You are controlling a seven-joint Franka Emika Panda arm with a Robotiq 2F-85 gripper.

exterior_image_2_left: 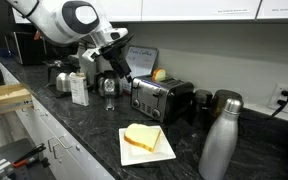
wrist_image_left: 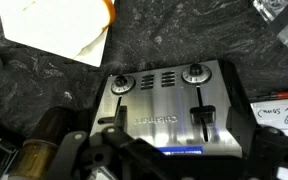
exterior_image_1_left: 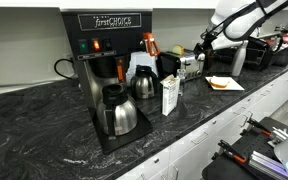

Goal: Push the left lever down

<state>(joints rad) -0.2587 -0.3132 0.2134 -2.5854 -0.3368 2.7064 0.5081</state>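
The dark speckled stone bench (exterior_image_1_left: pixel 29 125) runs the length of a kitchen, with white cabinet fronts (exterior_image_2_left: pixel 39 130) beneath it and a pale wall behind. At one end stands a tall black drip coffee machine (exterior_image_1_left: pixel 102 70). Farther along sits the brushed-steel four-slot toaster (exterior_image_2_left: pixel 162 98), beside a tall steel bottle (exterior_image_2_left: pixel 219 135) and a white square plate (exterior_image_2_left: pixel 165 153) carrying bread. My tool (exterior_image_2_left: pixel 126 73) hangs just off the toaster's front, close to it. In the wrist view the toaster's face takes up the lower middle of the frame, and its left black slide lever (wrist_image_left: pixel 112 122) lies directly ahead of my tool. My fingers stand apart.
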